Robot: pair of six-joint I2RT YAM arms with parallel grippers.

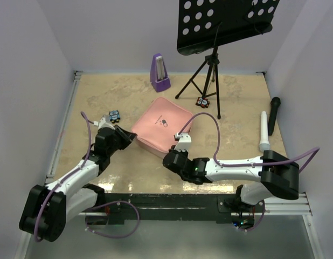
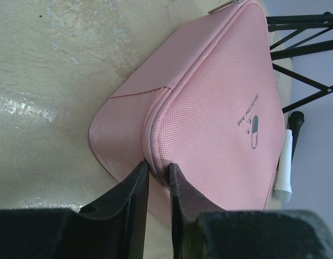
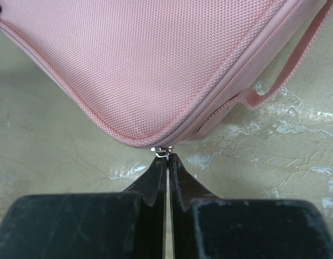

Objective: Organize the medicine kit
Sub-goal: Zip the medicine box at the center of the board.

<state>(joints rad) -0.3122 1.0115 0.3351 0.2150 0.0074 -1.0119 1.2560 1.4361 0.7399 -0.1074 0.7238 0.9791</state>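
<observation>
Where kit (image 1: 158,127) lies closed on table (image 1: 102,97), left tool (image 2: 157,168) pinches its corner seam. Right tool (image 3: 167,159) clenched on zip pull (image 3: 161,151) (metal, small).

Pink medicine kit (image 1: 161,121) lies between left tool (image 1: 132,136) and right tool (image 1: 174,149), touching both

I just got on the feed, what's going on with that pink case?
Both arms are working on the pink medicine kit, which lies closed on the table. The left hand pinches the seam at one corner of the case, apparently to steady it. The right hand is shut at another corner, with the small metal zipper pull at its fingertips. The zip looks not yet opened, so the likely next move is dragging the pull along the edge.
</observation>
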